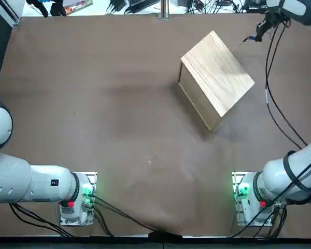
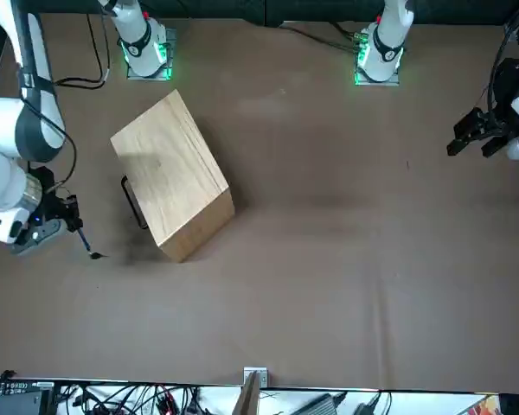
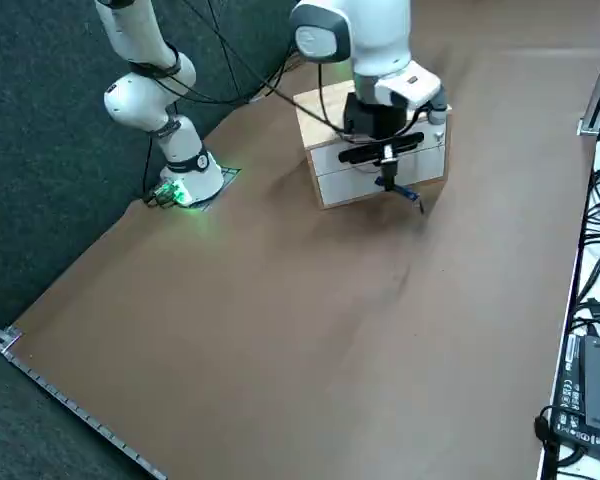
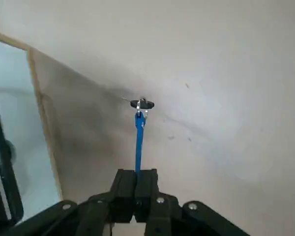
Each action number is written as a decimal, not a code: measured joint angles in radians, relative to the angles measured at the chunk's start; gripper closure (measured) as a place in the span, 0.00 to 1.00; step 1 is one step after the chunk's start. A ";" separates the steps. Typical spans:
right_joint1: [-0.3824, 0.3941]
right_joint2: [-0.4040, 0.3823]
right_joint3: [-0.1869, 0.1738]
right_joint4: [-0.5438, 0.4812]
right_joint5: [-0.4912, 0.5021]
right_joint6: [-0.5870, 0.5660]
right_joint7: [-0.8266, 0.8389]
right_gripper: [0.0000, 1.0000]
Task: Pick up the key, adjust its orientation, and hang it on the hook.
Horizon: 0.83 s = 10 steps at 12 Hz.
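Your right gripper (image 4: 137,173) has its fingers closed on the key's blue strap (image 4: 139,140), the key (image 4: 142,104) hanging beyond the tips. Seen from overhead, the wooden box (image 1: 217,72) sits toward seven o'clock — turn the wrist slowly, letting any swing settle.

Black key (image 4: 142,104), blue strap (image 4: 139,140), clamped in the right end effector (image 4: 137,173), near the wooden box (image 4: 42,105)

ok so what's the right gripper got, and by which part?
The right gripper has the key's blue strap, pinched at the end away from the key.
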<state>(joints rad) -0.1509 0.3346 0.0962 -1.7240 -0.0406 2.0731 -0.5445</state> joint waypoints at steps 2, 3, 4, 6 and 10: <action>0.027 0.025 0.000 0.029 0.000 0.000 -0.076 0.97; 0.039 0.039 0.000 0.042 0.000 0.001 -0.110 0.97; 0.051 0.054 0.000 0.054 0.000 0.004 -0.140 0.97; 0.074 0.078 0.000 0.075 0.000 0.018 -0.189 0.97; 0.115 0.095 0.000 0.090 0.000 0.046 -0.275 0.97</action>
<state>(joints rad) -0.0360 0.4299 0.0964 -1.6336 -0.0405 2.1187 -0.8198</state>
